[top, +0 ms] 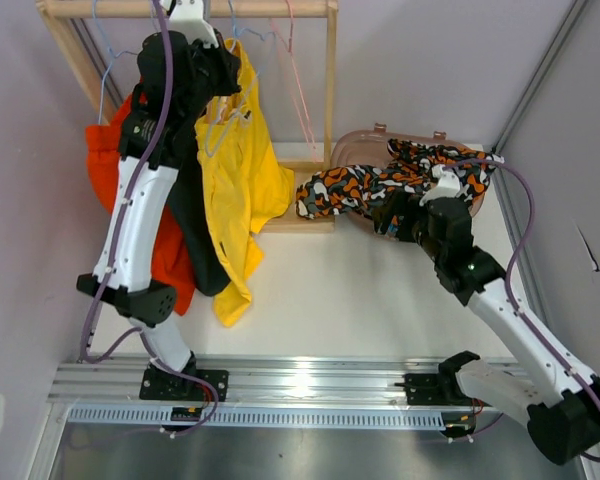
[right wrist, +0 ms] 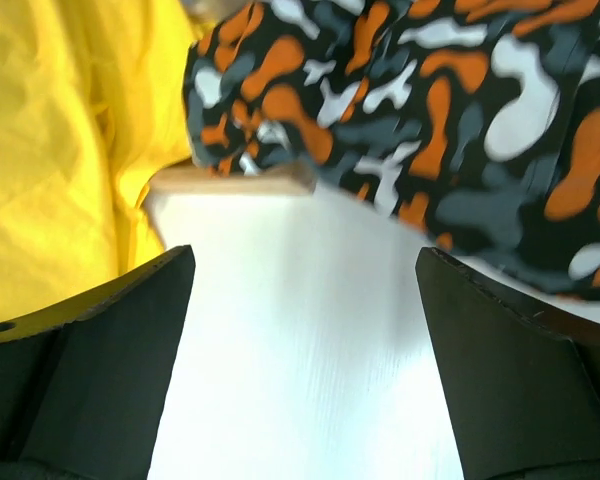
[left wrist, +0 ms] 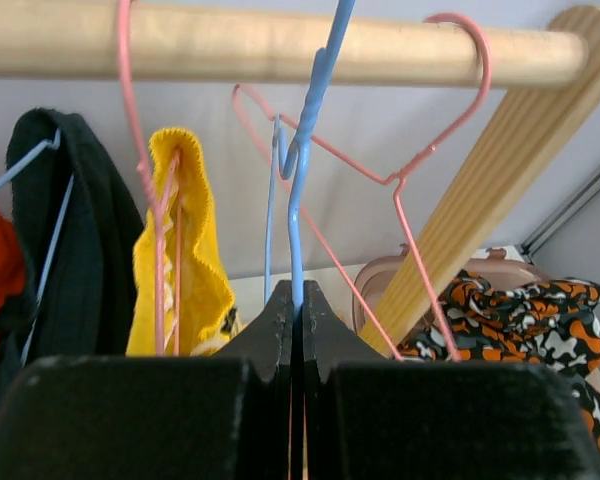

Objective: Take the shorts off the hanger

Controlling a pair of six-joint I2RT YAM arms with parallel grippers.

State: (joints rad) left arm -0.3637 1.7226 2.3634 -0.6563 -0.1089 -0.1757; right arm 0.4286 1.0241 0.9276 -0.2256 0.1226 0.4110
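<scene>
Orange-red shorts (top: pixel 105 165), black shorts (top: pixel 195 225) and yellow shorts (top: pixel 242 175) hang on the wooden rack (top: pixel 330 90). My left gripper (top: pixel 223 68) is up at the rail. In the left wrist view it (left wrist: pixel 300 297) is shut on the wire of a blue hanger (left wrist: pixel 310 110), beside the yellow shorts (left wrist: pixel 185 250) and black shorts (left wrist: pixel 85 230). Black-white-orange patterned shorts (top: pixel 355 188) lie off the hanger, from the rack's foot to the pink tub. My right gripper (top: pixel 383 215) is open and empty well above the table, the patterned shorts (right wrist: pixel 430 90) ahead of it.
A pink tub (top: pixel 365 145) at the back right holds more patterned cloth (top: pixel 430 158). One empty pink hanger hangs on the rail (left wrist: pixel 230 45). The rack's wooden base (right wrist: pixel 235 180) lies ahead of my right gripper, yellow cloth (right wrist: pixel 60 130) to its left.
</scene>
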